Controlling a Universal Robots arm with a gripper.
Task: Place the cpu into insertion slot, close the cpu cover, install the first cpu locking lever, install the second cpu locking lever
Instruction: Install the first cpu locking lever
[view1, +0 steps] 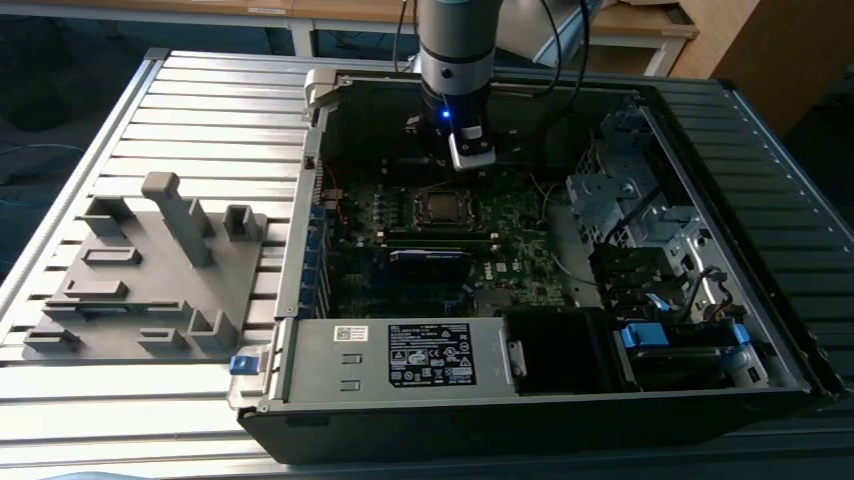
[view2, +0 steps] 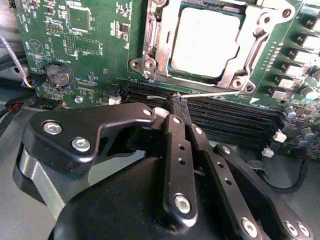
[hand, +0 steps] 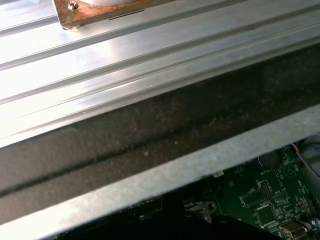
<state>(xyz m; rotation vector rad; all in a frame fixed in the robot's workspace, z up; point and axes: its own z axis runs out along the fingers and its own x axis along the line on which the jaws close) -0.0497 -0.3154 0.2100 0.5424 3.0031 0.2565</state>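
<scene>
The black metal hand (view2: 176, 100), fingers together next to a thin silvery locking lever (view2: 215, 93), sits just beside the dull silver square cpu (view2: 206, 40), seated under its silvery cover frame (view2: 152, 35).

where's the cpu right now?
The cpu sits in the socket under the cpu cover, on the motherboard beside the memory slots. In the exterior view it lies mid-case, below the gripper.
</scene>
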